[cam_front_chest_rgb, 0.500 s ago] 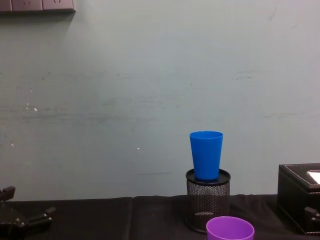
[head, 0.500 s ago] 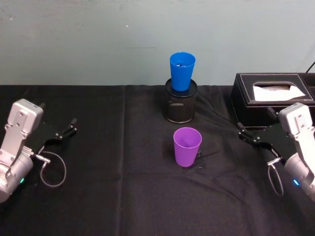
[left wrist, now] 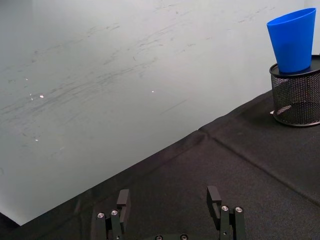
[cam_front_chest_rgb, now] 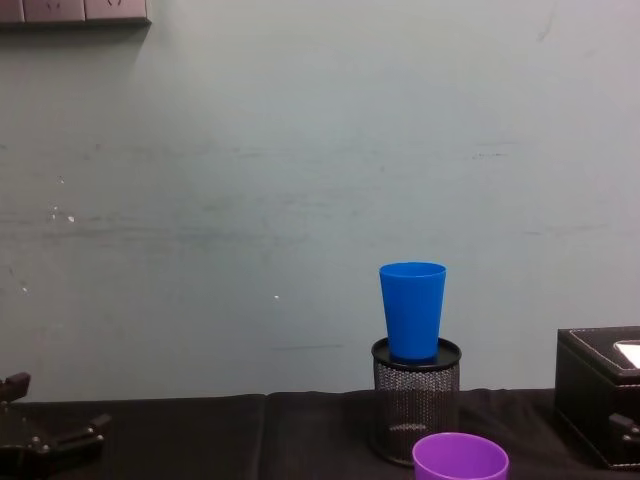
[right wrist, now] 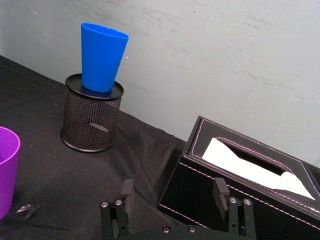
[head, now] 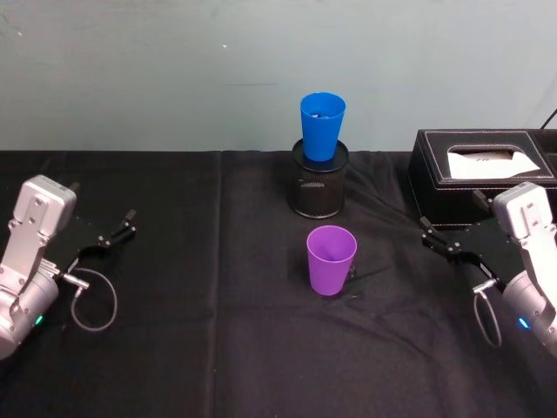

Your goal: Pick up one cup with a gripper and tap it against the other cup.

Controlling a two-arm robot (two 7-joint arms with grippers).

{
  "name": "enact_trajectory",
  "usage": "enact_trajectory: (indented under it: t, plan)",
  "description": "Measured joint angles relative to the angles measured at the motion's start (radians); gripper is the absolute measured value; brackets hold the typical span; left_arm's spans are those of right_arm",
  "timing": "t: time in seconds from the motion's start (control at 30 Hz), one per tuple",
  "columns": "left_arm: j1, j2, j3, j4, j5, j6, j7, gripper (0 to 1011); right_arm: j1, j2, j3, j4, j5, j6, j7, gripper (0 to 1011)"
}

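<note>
Change: we find nothing shifted since the earlier frame; everything on the table (head: 218, 305) sits as it did.
Purple cup (head: 331, 259): upright near the middle of the black table, just in front of the mesh pen holder (head: 318, 187) and apart from it.
Blue cup (head: 321, 126): upright, its base resting on the top of the pen holder, behind the purple one.
Left gripper (head: 129, 222): low at the table's left side, fingers spread wide, nothing between them, well apart from both cups.
Right gripper (head: 426, 232): low at the right, just beside the black tissue box (head: 435, 187), fingers spread wide, holding nothing.
</note>
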Motion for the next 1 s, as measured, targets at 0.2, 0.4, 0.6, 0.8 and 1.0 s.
enact_trajectory:
  t: [0.2, 0.4, 0.6, 0.8, 1.0]
  plan:
    - [0.000, 0.000, 0.000, 0.000, 0.000, 0.000, 0.000, 1000, 0.000, 0.000, 0.000, 0.000, 0.000, 0.000, 0.000, 1004]
    - [0.000, 0.000, 0.000, 0.000, 0.000, 0.000, 0.000, 1000, 0.000, 0.000, 0.000, 0.000, 0.000, 0.000, 0.000, 1004]
    - [0.000, 0.000, 0.000, 0.000, 0.000, 0.000, 0.000, 1000, 0.000, 0.000, 0.000, 0.000, 0.000, 0.000, 0.000, 1004]
    - [0.000, 0.000, 0.000, 0.000, 0.000, 0.000, 0.000, 1000, 0.000, 0.000, 0.000, 0.000, 0.000, 0.000, 0.000, 1004]
    - [0.000, 0.000, 0.000, 0.000, 0.000, 0.000, 0.000, 1000, 0.000, 0.000, 0.000, 0.000, 0.000, 0.000, 0.000, 1004]
